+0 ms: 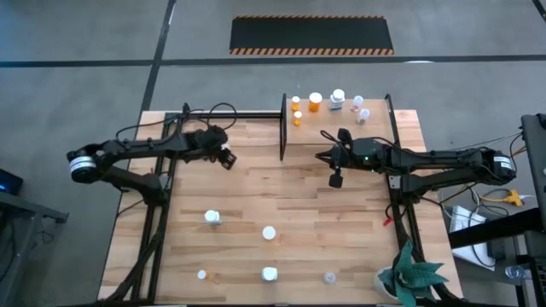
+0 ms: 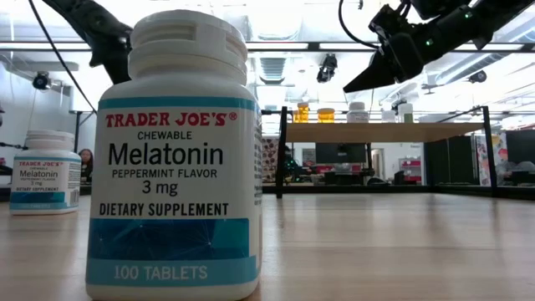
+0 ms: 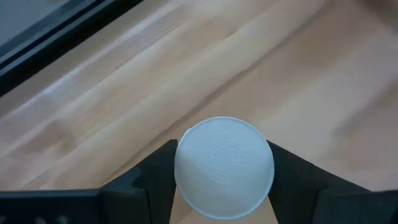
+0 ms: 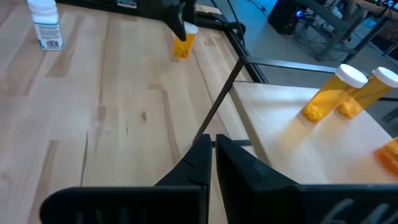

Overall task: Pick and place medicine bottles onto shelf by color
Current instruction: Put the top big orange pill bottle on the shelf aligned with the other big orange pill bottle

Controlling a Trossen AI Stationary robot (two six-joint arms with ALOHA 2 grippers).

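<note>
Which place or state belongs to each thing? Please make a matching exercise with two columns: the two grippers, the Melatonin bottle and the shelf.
Things:
1. left gripper
2. right gripper
3. Melatonin bottle
4. shelf

Places or states:
A. shut, holding nothing, near the shelf
B. upright on the table, closest to the low camera
C. closed on the white cap of an orange bottle
D. carries orange and white bottles along its far edge

Pairs: 1-C, 2-A, 3-B, 4-D
</note>
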